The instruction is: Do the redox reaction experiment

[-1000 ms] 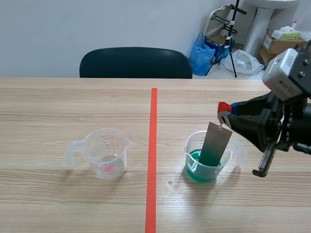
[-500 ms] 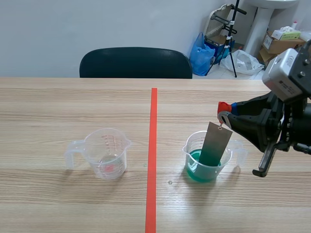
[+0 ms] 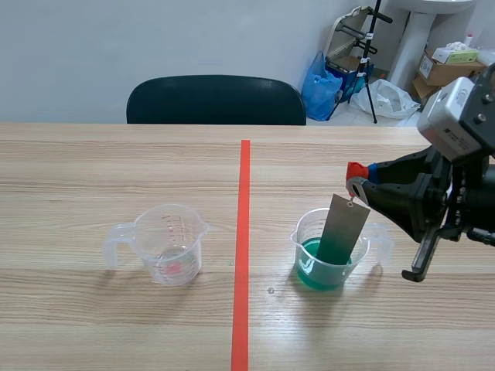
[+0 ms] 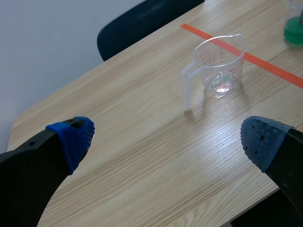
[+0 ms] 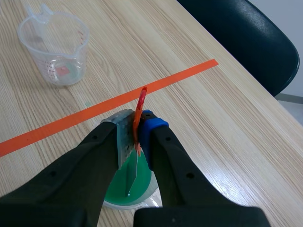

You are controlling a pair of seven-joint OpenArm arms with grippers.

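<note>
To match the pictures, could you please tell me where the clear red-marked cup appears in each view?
Scene view: the clear cup stands left of the tape line.
Left wrist view: ahead of the open left pincer, on its side of the tape line; cup.
Right wrist view: beyond the tape line, ahead of the right pincer; cup.
Shared landmark: the tape line.

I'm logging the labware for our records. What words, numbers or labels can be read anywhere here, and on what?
No text here can be read in full.
Left measuring cup: red scale marks and numbers, too small to read.
Cardboard box behind the table: any print is too small and blurred to read.
Metal plate in the right gripper: no writing shows.
</note>
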